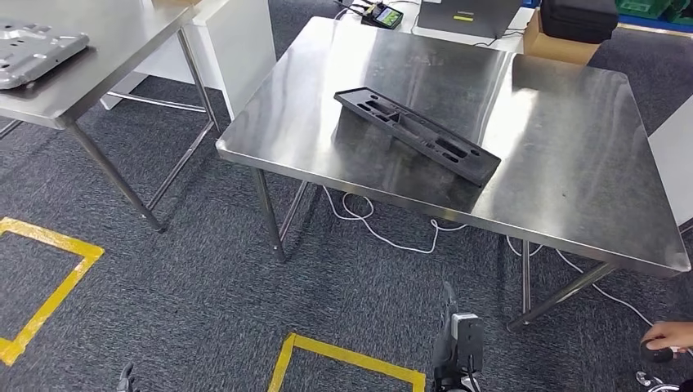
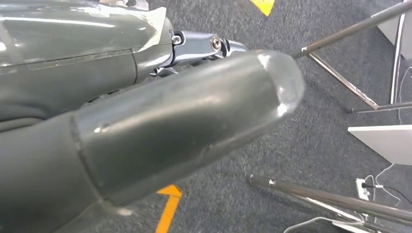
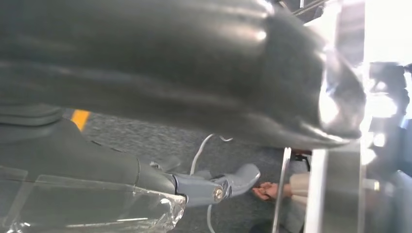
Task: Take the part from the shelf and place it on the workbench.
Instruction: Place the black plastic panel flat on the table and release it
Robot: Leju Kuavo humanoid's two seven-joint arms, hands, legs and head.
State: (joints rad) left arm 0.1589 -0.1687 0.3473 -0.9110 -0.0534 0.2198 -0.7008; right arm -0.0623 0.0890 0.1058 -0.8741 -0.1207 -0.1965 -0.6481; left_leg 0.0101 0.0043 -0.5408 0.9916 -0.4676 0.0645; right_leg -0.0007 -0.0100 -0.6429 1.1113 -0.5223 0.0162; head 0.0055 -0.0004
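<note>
On the steel workbench [image 1: 564, 163] lies the black part [image 1: 417, 135], tilted and perhaps unstable, so a bump could slide it; left hand [image 2: 145, 121] and right hand [image 3: 184, 73] hold nothing visible, closure indeterminable.

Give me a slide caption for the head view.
Black molded part lying diagonally on the steel workbench, above grey carpet with yellow floor tape.

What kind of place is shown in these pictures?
Probably a workshop or robot test area: steel tables on grey carpet, yellow tape squares marking the floor, a black moulded part on one table and a grey metal part on another.
</note>
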